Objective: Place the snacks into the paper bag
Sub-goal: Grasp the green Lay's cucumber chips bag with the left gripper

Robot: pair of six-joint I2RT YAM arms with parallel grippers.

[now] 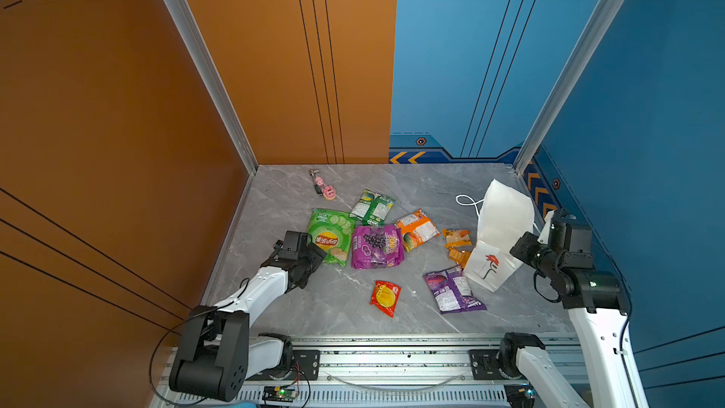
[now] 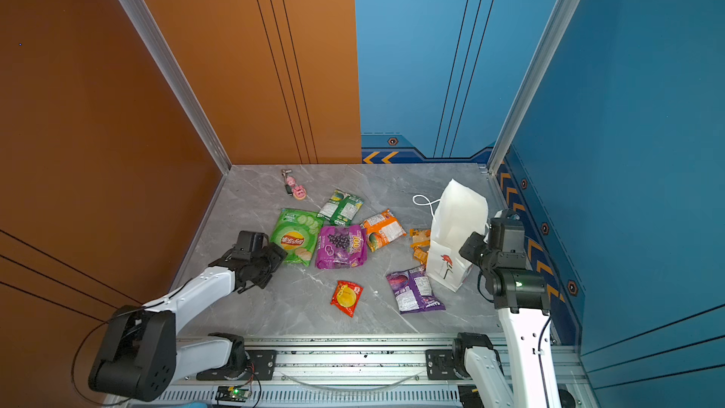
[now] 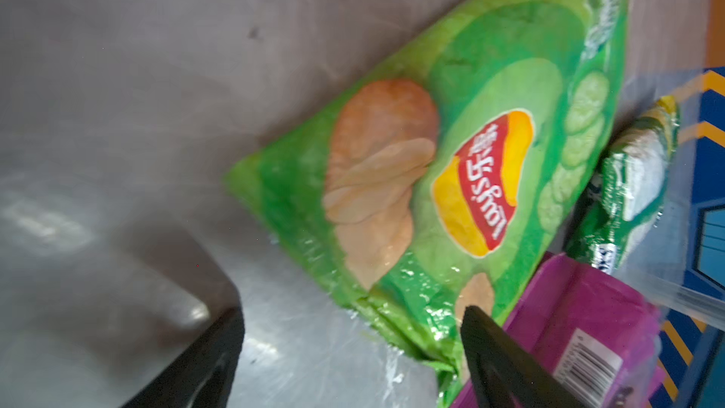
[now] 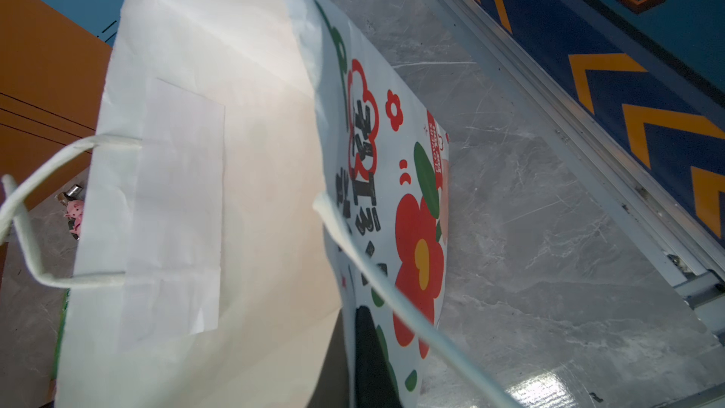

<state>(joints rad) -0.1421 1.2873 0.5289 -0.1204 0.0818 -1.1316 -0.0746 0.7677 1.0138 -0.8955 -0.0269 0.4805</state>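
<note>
Green chip bag (image 3: 451,174) — left pincer (image 3: 353,313) straddles corner.

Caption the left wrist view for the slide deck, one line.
Left gripper, open, poised at a corner of the green chip bag, purple bag alongside, on the grey table.

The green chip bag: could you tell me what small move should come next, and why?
Probably close the left gripper on the green chip bag: its open jaws straddle the bag's near corner, while the right gripper holds the paper bag by its rim.
</note>
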